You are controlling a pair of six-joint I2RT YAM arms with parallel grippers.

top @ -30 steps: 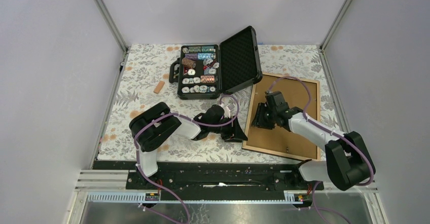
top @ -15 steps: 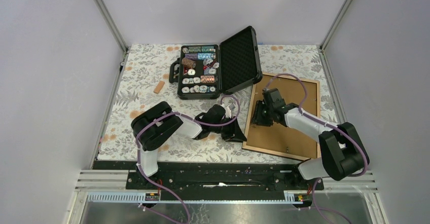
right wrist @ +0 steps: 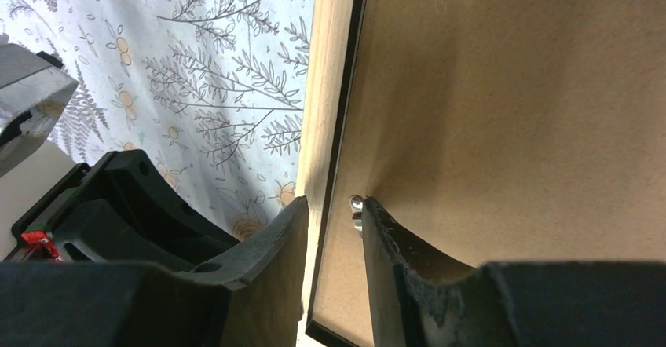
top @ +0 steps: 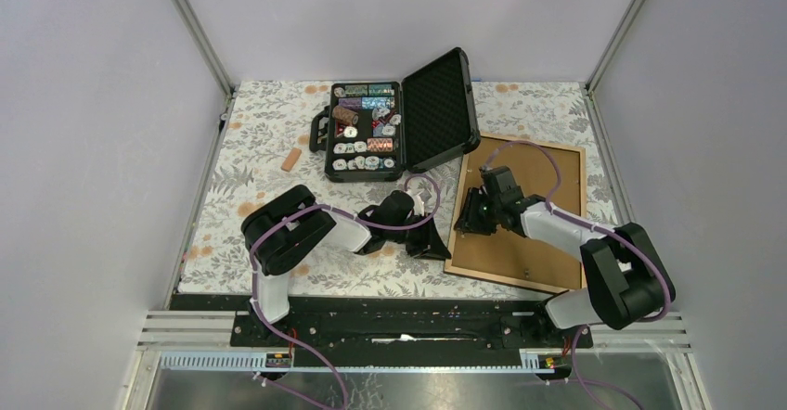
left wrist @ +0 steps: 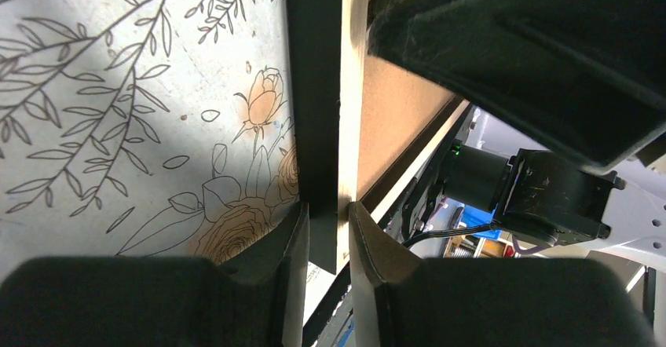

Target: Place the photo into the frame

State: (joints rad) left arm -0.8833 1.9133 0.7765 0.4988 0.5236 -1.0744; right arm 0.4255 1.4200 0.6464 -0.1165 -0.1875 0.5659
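Frame (top: 501, 254) lay back-up on the right side of the table (top: 260, 141), its brown board (top: 531, 176) facing up inside a light wood rim (right wrist: 326, 64). Both grippers met at its left edge, close to each other.

Left gripper (left wrist: 323, 213) reached in from the left and was clamped on that edge. In its wrist view one finger (left wrist: 284, 257) pressed the black side of the rim and the other sat against the light wood side, with no gap showing on either side.

Right gripper (right wrist: 334, 206) came across the board from the right and straddled the same rim a little farther up the edge. One finger (right wrist: 271, 241) stood at the rim's outer side, over the floral cloth. The other finger (right wrist: 386, 245) rested on the board just inside the rim, its tip touching a small metal clip (right wrist: 356, 203). The jaws stood narrowly apart around the wood, but I could not tell whether they squeezed it or only bracketed it.

Left of the frame's far part, at the back middle of the table, an open black case (top: 438, 111) held rows of chips (top: 362, 132); its raised lid leaned toward the frame's far left corner. A small tan block (top: 291, 160) lay on the cloth left of the case, well apart from everything else.
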